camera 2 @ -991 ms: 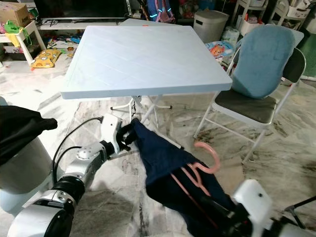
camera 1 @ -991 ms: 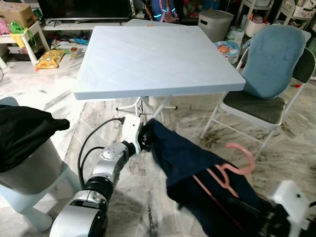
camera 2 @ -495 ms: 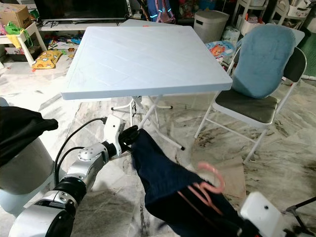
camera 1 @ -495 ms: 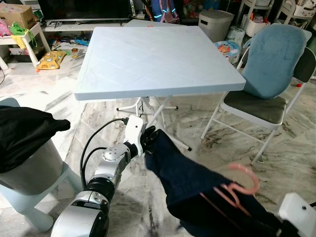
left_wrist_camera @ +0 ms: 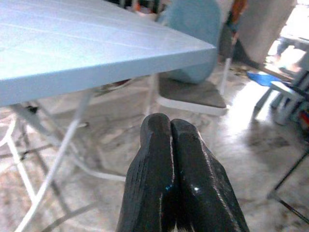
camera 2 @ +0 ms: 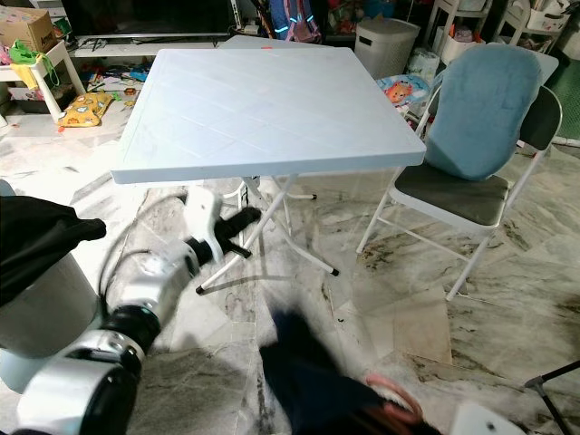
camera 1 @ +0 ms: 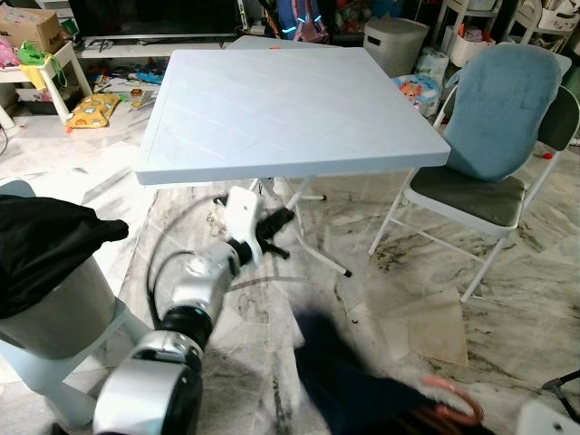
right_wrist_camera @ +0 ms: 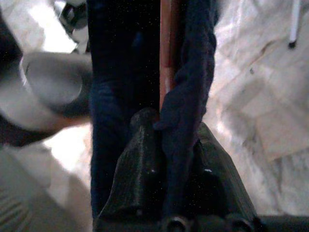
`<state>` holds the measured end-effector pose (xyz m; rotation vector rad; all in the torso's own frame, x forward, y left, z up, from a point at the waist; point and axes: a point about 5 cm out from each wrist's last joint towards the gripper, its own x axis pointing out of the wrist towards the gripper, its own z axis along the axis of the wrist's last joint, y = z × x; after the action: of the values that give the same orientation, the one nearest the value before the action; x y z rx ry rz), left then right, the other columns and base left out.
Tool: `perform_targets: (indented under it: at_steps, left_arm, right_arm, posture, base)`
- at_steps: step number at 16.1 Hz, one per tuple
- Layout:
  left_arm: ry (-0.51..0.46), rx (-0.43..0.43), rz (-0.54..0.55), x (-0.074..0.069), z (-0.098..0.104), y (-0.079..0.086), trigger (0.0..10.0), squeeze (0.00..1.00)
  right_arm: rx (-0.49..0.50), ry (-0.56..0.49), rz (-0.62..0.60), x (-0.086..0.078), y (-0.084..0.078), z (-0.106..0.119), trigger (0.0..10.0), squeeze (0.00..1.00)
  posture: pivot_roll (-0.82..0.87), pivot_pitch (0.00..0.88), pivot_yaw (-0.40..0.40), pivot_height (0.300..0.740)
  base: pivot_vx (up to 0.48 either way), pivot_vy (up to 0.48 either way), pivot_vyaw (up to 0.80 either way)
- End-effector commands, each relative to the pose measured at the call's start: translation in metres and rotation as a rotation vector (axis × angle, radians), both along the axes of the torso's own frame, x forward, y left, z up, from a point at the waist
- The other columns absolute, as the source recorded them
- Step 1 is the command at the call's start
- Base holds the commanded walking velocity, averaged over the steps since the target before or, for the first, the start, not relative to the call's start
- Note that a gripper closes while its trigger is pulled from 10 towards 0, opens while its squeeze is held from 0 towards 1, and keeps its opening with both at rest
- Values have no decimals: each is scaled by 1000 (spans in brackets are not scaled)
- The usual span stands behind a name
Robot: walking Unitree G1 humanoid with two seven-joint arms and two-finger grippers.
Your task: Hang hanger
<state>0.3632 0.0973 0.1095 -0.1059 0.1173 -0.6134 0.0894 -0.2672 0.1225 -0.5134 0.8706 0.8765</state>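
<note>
A: What blocks the way ahead?

B: The pale blue square plastic table (camera 1: 290, 100) on thin white crossed legs (camera 1: 304, 195), and just right of it the folding chair with a blue cushion (camera 1: 494, 136).

A: And to the left?

B: A grey bin draped in black cloth (camera 1: 45, 263). Between these, the marble floor (camera 1: 399, 290) lies open.
</note>
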Motion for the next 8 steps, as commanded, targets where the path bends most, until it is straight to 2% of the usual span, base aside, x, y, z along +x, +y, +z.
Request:
perform_targets:
  at_steps: [1,3,5,7,8]
  left_arm:
    - [28,11,15,0,-5,3,0,0]
    - [42,19,30,-1,-8,6,0,0]
    - [60,23,12,-4,-13,2,0,0]
    - [66,27,-21,-8,-17,-9,0,0]
    - [43,52,-42,-10,-17,-16,2275,0]
  right_arm:
    - [-2,-20,42,2,-4,12,0,0]
    - [76,-62,10,2,-5,33,0,0]
    - [97,-129,-6,7,-10,57,0,0]
    - [183,-249,-28,23,-8,80,0,0]
    - [190,-347,-68,37,-8,86,0,0]
  posture:
    - [-61,0,-21,740]
    - [-66,0,-17,740]
    - [-77,0,-14,740]
    - [-86,0,-16,740]
    - [-84,0,-21,740]
  base:
    - [0,0,0]
    - [0,0,0]
    - [0,0,0]
    - [0,0,0]
    - [0,0,0]
